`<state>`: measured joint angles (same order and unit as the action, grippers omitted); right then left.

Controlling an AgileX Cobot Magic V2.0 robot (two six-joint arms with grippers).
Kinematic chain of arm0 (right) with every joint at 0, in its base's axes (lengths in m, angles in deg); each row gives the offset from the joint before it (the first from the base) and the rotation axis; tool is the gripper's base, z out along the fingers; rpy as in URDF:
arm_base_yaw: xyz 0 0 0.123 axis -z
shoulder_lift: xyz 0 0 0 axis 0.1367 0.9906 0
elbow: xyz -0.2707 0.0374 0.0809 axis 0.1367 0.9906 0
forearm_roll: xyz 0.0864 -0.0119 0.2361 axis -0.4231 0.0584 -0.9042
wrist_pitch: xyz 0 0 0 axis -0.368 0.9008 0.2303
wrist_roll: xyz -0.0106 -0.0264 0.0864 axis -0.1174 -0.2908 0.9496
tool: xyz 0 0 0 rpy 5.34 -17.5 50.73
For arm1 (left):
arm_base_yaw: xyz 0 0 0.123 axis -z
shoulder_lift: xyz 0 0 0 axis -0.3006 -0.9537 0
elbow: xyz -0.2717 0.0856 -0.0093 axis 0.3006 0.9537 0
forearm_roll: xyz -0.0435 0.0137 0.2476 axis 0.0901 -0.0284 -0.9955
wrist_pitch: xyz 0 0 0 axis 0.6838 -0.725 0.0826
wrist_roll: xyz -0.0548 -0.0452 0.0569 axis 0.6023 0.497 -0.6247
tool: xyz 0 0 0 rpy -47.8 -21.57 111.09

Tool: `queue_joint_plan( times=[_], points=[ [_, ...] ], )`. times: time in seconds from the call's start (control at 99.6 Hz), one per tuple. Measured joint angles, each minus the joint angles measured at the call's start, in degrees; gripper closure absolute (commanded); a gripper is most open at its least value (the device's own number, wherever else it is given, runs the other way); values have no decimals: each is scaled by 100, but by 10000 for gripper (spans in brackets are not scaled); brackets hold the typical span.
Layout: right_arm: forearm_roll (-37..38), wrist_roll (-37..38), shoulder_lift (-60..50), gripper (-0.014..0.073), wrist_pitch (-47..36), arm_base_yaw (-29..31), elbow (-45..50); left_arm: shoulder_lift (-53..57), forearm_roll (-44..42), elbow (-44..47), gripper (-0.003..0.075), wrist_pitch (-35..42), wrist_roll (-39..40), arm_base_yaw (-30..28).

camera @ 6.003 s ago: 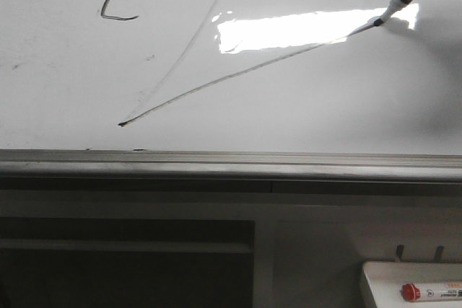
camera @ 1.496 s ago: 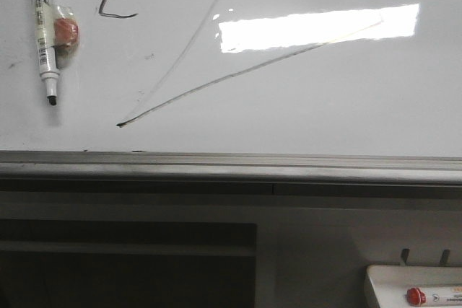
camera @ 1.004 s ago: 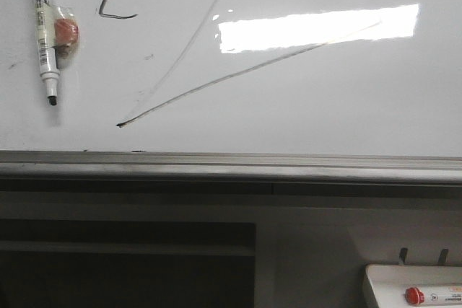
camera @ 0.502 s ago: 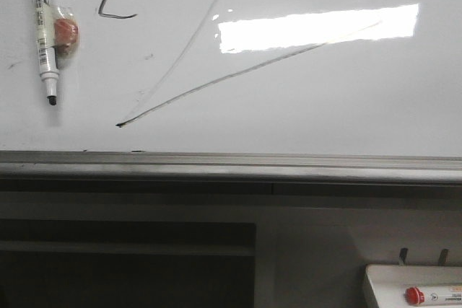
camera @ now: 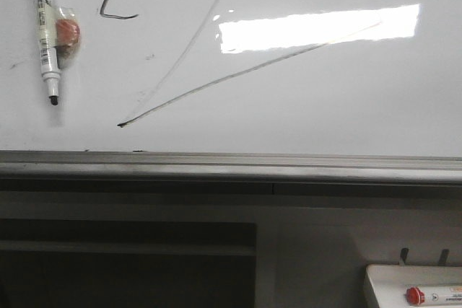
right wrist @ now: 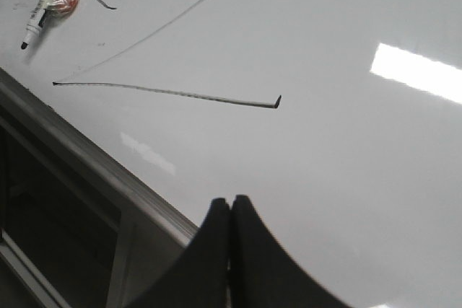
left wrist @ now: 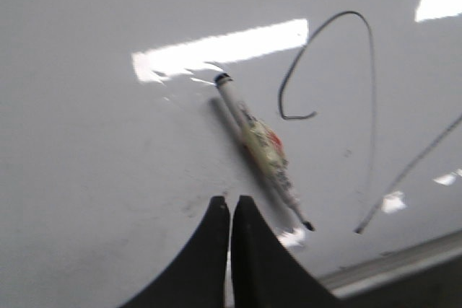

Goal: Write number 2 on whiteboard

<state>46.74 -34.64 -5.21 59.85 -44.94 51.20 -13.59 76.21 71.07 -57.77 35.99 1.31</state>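
The number 2 [camera: 209, 86] is drawn in thin black line on the glossy whiteboard [camera: 346, 106]: a hook, a long diagonal and a slanted base. It also shows in the right wrist view [right wrist: 173, 93] and in the left wrist view [left wrist: 372, 128]. A white marker [camera: 46, 34] with a plastic-wrapped red lump on its side lies on the board left of the 2, tip toward the rail; it shows too in the left wrist view [left wrist: 261, 149]. My left gripper [left wrist: 230, 201] is shut and empty, near the marker. My right gripper [right wrist: 231, 200] is shut and empty over bare board.
A grey metal rail [camera: 231, 164] runs along the board's near edge. Below it at the right is a small white tray [camera: 390, 279] holding a red-capped marker [camera: 433, 295]. A bright rectangular glare [camera: 317, 27] lies on the board.
Six seconds ago a marker tip was at the right end of the base stroke; now the marker lies on the board at the left. Over the last 1.5 seconds nothing moved.
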Motion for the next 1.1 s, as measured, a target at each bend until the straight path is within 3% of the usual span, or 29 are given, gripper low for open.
queue_joint_plan(
  times=[0.201,0.371,0.532,1.104],
  points=[
    [0,9,0,664,10,0,0,413,-338,879,741,586,277,-811],
    [0,9,0,664,10,0,0,413,-385,977,741,-69,1156,-1321],
    [12,9,0,664,10,0,0,413,-430,977,741,-987,1339,-1357],
    [12,20,0,664,10,0,0,413,-430,971,741,-1033,1361,-1357]
  ],
)
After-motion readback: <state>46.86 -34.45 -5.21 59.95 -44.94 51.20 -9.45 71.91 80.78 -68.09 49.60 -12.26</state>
